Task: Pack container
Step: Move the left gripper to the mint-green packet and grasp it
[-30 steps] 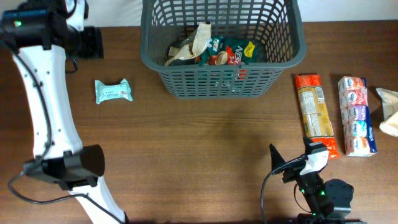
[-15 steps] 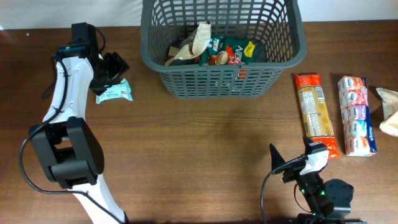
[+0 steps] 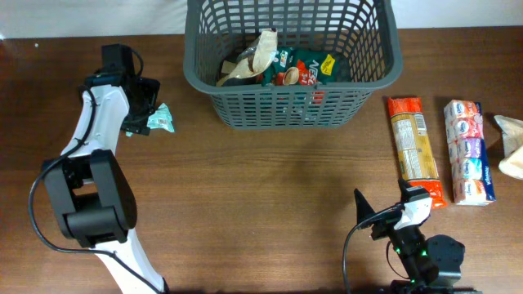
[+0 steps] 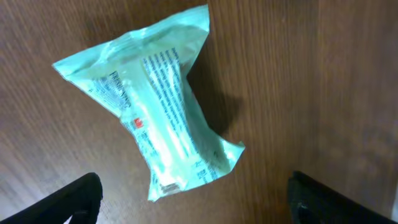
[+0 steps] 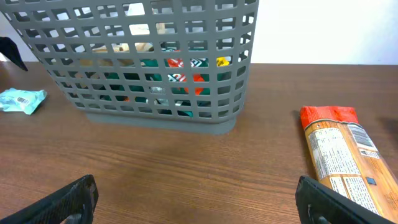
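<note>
The dark grey slotted container [image 3: 196,77] stands at the table's back centre with several packets inside; it also shows in the right wrist view [image 5: 93,115]. A mint-green packet [image 3: 162,121] lies on the table left of it. My left gripper [image 3: 140,110] hovers right over that packet [image 4: 165,106], fingers wide open on either side, not touching it. My right gripper [image 3: 384,216] rests open and empty at the front right, facing the container.
An orange pasta packet [image 3: 414,147] [image 5: 339,155], a pack of pocket tissues [image 3: 468,151] and a beige bag [image 3: 513,147] lie at the right. Bare wood lies between the container and the front edge.
My left arm swung from the far back left down over the mint packet, settling closer above it. The right arm has not moved.
</note>
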`<state>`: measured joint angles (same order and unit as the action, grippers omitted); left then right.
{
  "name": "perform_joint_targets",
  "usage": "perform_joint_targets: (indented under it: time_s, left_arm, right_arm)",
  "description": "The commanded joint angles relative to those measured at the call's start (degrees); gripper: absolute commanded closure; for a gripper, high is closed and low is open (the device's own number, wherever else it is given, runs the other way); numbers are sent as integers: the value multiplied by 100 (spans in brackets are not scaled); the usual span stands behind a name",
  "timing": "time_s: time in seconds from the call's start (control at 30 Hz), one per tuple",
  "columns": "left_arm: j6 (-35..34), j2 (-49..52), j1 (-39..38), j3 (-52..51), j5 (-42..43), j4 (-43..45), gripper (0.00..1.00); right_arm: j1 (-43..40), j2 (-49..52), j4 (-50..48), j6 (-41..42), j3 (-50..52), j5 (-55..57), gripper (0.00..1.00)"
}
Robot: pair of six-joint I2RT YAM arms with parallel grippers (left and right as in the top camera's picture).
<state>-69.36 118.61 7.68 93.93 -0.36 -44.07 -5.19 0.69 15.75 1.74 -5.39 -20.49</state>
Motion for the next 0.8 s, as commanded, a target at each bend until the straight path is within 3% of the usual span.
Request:
perform_joint_targets:
  time_s: [0.0, 0.57, 0.77]
  left_arm:
    - [-203, 26, 37, -149, -262, 114, 11]
    - [-203, 658, 55, -149, -205, 278, 11]
    - [-203, 734, 52, -160, -225, 251, 23]
  right_arm:
    - [42, -44, 9, 68, 35, -28, 1]
    - [42, -44, 9, 68, 35, -28, 1]
    - [42, -44, 9, 68, 35, -28, 1]
